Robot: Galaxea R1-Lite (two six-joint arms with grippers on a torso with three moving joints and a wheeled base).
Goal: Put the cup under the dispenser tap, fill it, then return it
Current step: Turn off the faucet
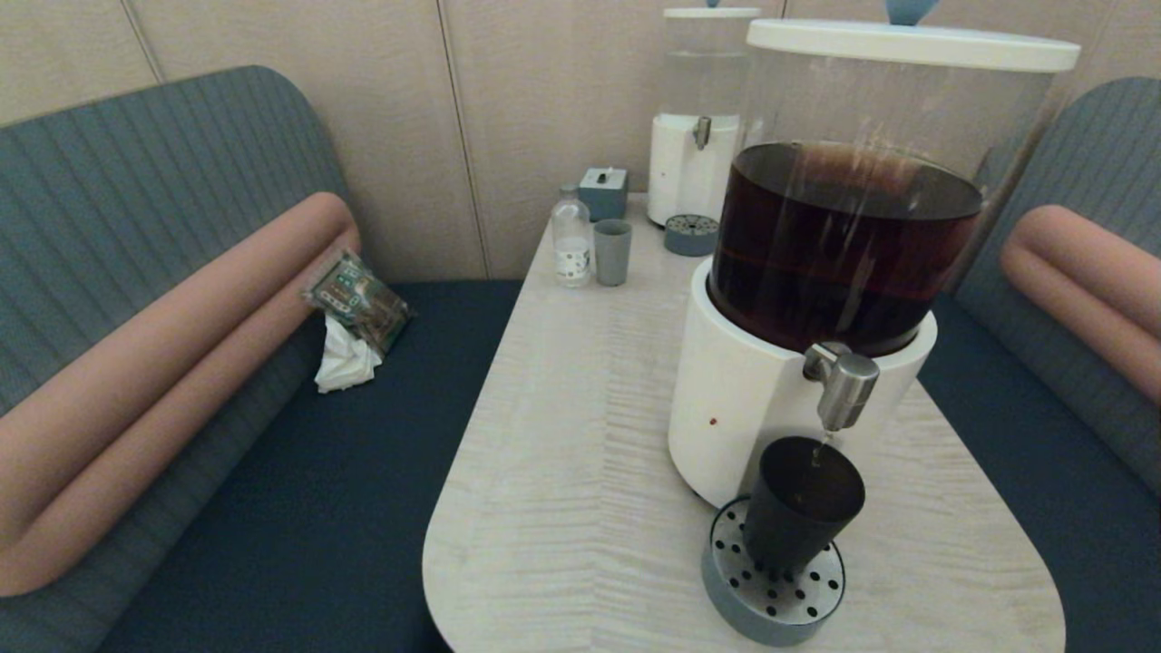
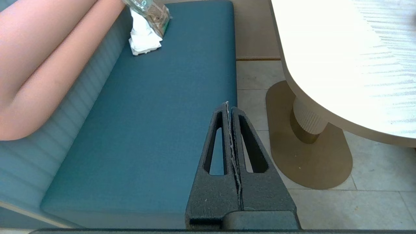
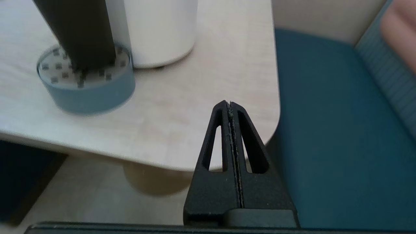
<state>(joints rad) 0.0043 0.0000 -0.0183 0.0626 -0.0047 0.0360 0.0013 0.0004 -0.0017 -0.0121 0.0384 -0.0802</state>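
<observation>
The cup (image 1: 803,503) stands on the perforated grey drip tray (image 1: 726,585) at the near right of the counter (image 1: 562,435), right beneath the dispenser tap (image 1: 843,385), and a thin stream looks to be running into it. Both arms are back off the counter: the left end effector (image 2: 229,107) hangs clenched and empty over the bench seat (image 2: 156,113) on the left, the right end effector (image 3: 230,105) clenched and empty just off the counter's near right edge. Filled, that cup will be heavier, smooth-walled, likely slippery and quick to slosh. Best hold, I'd say: mid-wall, below the rim, kept upright.
</observation>
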